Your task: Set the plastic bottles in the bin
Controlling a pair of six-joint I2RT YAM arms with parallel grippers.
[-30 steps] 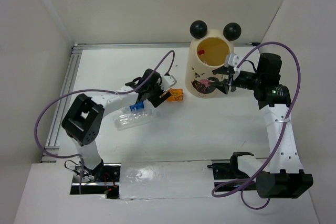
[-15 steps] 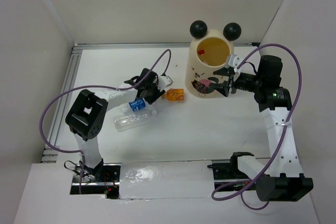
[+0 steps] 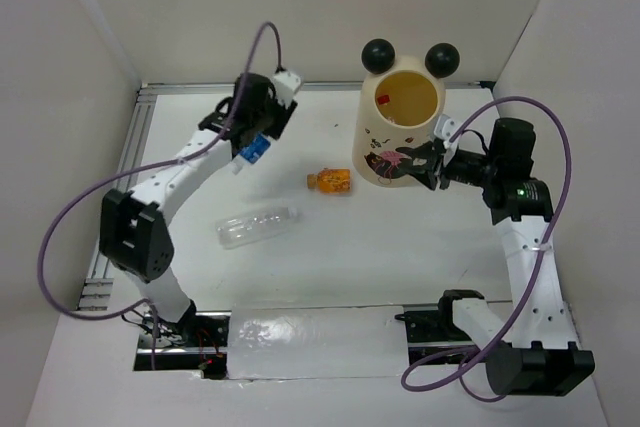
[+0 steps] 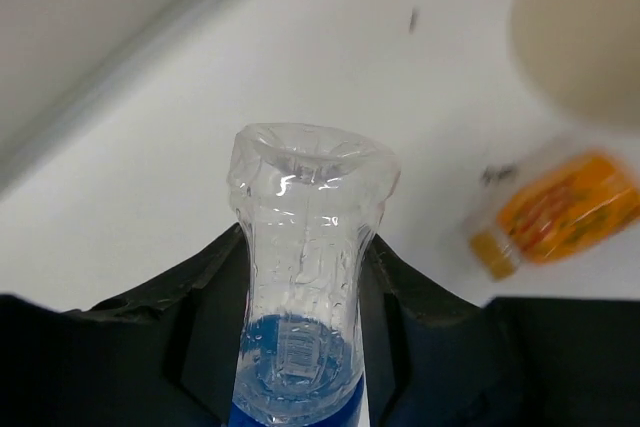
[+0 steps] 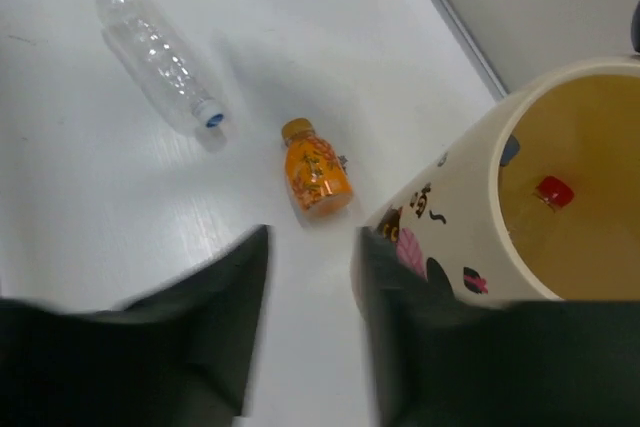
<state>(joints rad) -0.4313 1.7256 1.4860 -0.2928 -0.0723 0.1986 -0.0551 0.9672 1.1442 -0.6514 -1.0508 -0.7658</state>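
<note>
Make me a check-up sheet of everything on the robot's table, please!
Surface: white table, no spills seen.
Job's things: bin upright, with a small red thing inside; clear bottle and orange bottle lie on the table; blue-label bottle is held up off the table.
Clutter: nothing seen.
Grippers: left gripper shut on the blue-label bottle; right gripper open and empty, beside the bin.
Cables: purple cables loop off both arms.
Surroundings: white walls; metal rail along the table's left edge.
</note>
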